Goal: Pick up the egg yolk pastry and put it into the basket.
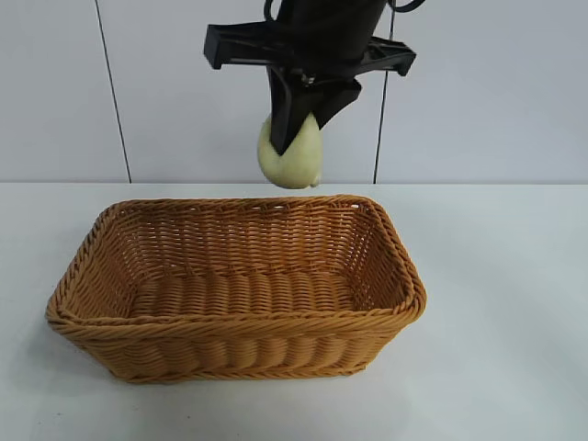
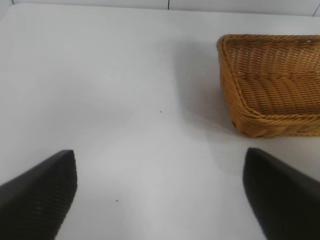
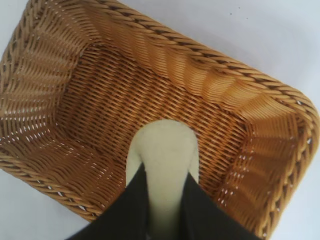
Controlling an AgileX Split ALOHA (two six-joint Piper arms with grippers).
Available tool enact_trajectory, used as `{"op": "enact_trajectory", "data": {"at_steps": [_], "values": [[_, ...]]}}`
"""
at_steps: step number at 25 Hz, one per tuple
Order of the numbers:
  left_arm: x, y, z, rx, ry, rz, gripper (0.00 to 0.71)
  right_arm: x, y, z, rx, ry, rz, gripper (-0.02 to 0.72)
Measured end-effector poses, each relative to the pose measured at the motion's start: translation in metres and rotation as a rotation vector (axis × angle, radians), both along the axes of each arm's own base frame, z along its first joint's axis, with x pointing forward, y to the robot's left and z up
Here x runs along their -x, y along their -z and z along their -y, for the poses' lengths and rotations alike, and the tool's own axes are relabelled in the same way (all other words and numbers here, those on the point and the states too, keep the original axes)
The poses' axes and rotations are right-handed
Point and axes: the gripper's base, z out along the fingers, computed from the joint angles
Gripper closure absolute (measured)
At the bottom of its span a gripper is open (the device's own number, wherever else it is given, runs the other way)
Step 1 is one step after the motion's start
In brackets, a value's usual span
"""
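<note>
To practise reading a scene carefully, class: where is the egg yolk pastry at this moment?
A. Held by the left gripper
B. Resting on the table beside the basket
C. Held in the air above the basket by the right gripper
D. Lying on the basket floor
C: the right gripper is shut on the egg yolk pastry, which hangs clear above the rim of the basket; the right wrist view shows bare basket floor beneath it.

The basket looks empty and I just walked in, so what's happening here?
The right gripper holds the egg yolk pastry in the air above the basket, pinched between its fingers. Nothing lies in the basket yet. The left gripper hangs open over the table beside the basket, holding nothing.
</note>
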Motion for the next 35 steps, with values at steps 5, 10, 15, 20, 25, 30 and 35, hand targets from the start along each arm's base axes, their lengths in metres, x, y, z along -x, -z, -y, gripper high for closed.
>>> {"op": "enact_trajectory", "data": {"at_steps": [5,10,15,20,25,30,35], "values": [[0.0,0.0,0.0,0.0,0.0,0.0,0.015,-0.011,0.048,-0.019,0.017,-0.006,-0.035,0.64],[0.0,0.0,0.0,0.0,0.0,0.0,0.015,-0.018,0.088,-0.028,0.04,-0.005,-0.073,0.585],[0.0,0.0,0.0,0.0,0.0,0.0,0.015,-0.019,0.096,-0.029,0.051,-0.005,-0.082,0.288],[0.0,0.0,0.0,0.0,0.0,0.0,0.015,-0.022,0.083,-0.028,0.098,-0.023,-0.083,0.083],[0.0,0.0,0.0,0.0,0.0,0.0,0.015,-0.032,0.045,-0.023,0.18,-0.034,-0.052,0.071],[0.0,0.0,0.0,0.0,0.0,0.0,0.015,-0.058,0.013,0.008,0.172,0.062,-0.039,0.071],[0.0,0.0,0.0,0.0,0.0,0.0,0.015,-0.088,0.008,0.068,0.178,0.206,-0.059,0.071]]}}
